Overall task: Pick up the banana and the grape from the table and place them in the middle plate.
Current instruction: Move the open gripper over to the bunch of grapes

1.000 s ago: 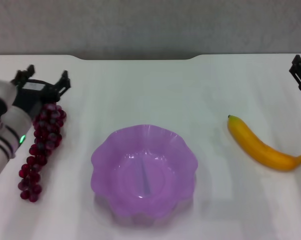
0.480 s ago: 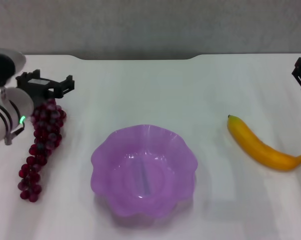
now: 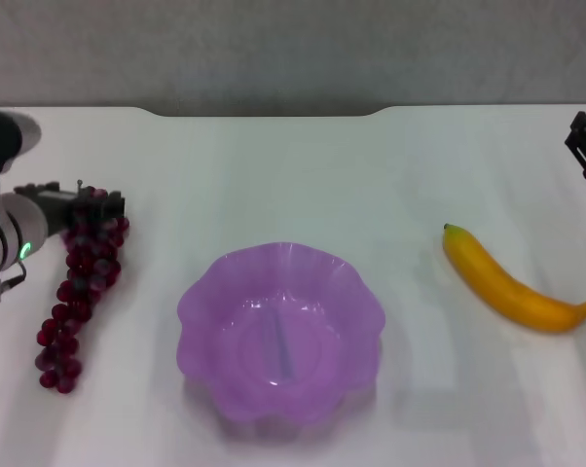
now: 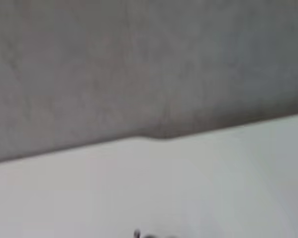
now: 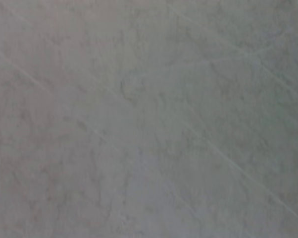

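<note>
The left gripper (image 3: 91, 206) sits low at the top end of the grape (image 3: 79, 282), its dark fingers (image 3: 111, 206) overlapping the uppermost berries; they are spread open, not clamped on the bunch. From those fingers the rest of the bunch trails back toward the robot along the table (image 3: 274, 165). The middle plate (image 3: 280, 331) lies to the inner side of the fingers, apart from the grape, with bare white table between them. The banana (image 3: 512, 282) rests well beyond the plate, on the far right side. Only a dark corner of the right gripper (image 3: 585, 146) shows at the edge, behind the banana, and its fingers' state cannot be told. The table is smooth and white; behind its rear edge stands a grey mottled wall (image 4: 139, 64).
</note>
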You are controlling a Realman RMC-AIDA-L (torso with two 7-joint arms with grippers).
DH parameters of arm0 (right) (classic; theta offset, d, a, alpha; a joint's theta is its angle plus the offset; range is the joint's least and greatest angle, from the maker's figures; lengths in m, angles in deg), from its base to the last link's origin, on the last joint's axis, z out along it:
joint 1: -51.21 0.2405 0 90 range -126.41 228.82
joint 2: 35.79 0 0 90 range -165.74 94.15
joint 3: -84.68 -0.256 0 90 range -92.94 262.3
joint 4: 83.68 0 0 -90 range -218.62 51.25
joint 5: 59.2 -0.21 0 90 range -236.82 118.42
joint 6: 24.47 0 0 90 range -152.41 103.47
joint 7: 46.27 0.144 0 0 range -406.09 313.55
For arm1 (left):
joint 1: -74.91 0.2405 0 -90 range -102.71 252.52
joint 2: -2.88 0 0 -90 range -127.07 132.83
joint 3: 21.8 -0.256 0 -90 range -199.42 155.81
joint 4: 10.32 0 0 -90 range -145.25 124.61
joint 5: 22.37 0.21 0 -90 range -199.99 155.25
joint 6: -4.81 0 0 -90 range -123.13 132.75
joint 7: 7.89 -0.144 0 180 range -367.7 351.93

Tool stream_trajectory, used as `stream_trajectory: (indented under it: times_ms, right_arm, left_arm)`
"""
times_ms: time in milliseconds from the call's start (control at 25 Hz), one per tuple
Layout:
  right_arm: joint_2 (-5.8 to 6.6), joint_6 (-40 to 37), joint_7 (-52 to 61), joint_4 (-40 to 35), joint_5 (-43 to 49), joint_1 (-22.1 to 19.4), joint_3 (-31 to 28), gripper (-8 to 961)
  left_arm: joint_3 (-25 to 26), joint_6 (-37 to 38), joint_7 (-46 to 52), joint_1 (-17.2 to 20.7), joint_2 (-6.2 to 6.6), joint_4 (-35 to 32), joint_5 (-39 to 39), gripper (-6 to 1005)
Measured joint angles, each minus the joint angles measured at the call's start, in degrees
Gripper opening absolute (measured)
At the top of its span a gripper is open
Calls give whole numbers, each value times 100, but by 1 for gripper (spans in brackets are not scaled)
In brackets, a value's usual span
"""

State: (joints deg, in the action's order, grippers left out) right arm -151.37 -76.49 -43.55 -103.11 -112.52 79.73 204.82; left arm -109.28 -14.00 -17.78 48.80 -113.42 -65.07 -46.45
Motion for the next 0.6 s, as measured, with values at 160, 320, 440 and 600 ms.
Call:
stream_trajectory:
  times_ms: [160,320,440,600]
  right_arm:
    - [0,5,0,0,-3,16,7,884]
    - [0,8,0,-2,-3,16,5,884]
    - [0,8,0,-7,-3,17,8,884]
    - [-2,8,6,-14,-3,21,9,884]
  left_arm:
    - [-4,-54,5,-72,-1,290,18,891]
    - [-32,42,5,-155,-1,584,31,891]
    - [-28,95,10,-299,0,920,12,891]
    - [-33,291,14,-418,-7,1270,-1,891]
